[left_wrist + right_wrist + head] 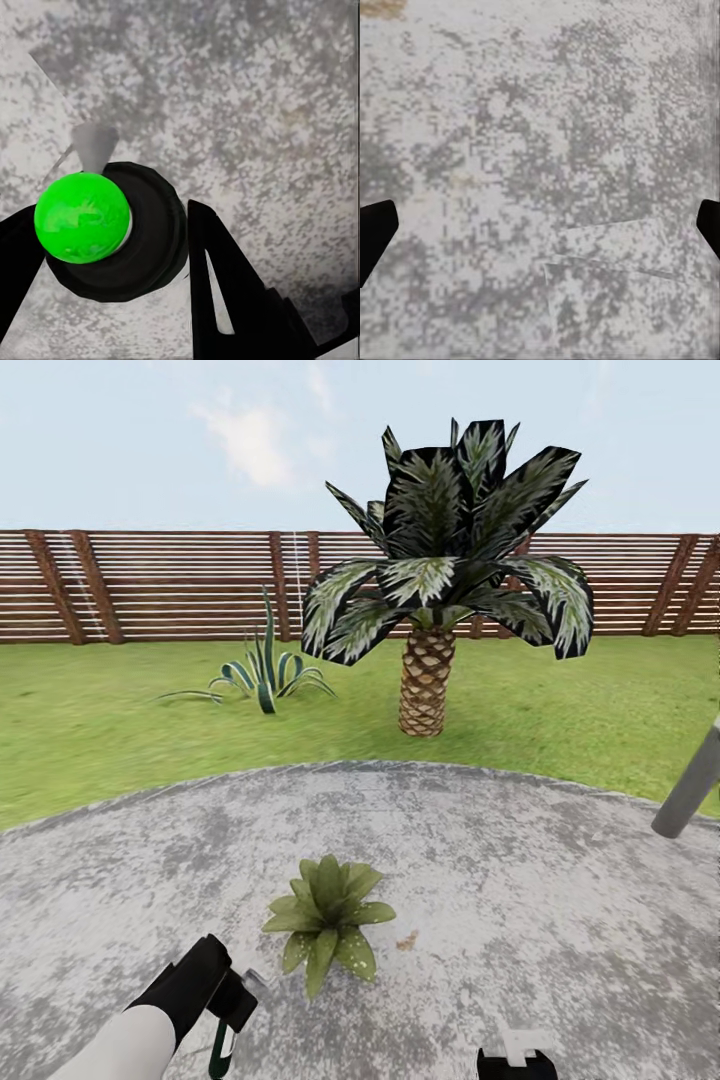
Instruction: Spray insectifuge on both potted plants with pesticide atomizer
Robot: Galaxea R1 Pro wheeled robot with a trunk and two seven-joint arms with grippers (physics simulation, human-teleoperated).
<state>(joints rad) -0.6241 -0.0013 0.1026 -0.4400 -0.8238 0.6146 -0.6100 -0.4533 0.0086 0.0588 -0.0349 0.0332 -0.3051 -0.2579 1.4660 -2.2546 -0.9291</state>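
One potted plant [325,920], a low rosette of pale-speckled green leaves, sits on the grey stone patio [520,860] of the garden, just ahead of me. My left gripper [232,1010] is at the plant's near left, shut on the pesticide atomizer [220,1048], whose grey nozzle faces the plant. In the left wrist view the atomizer [112,240] appears end-on as a dark round body with a bright green top, held between the black fingers [225,277] of the left gripper [112,251]. My right gripper [515,1055] hangs low at the near right, open over bare stone [540,229].
Beyond the patio, a thick-trunked palm [427,680] and a spiky striped plant [262,680] stand on the lawn. A brown slat fence [150,585] closes the back. A grey lamp post [690,780] leans in at the right edge.
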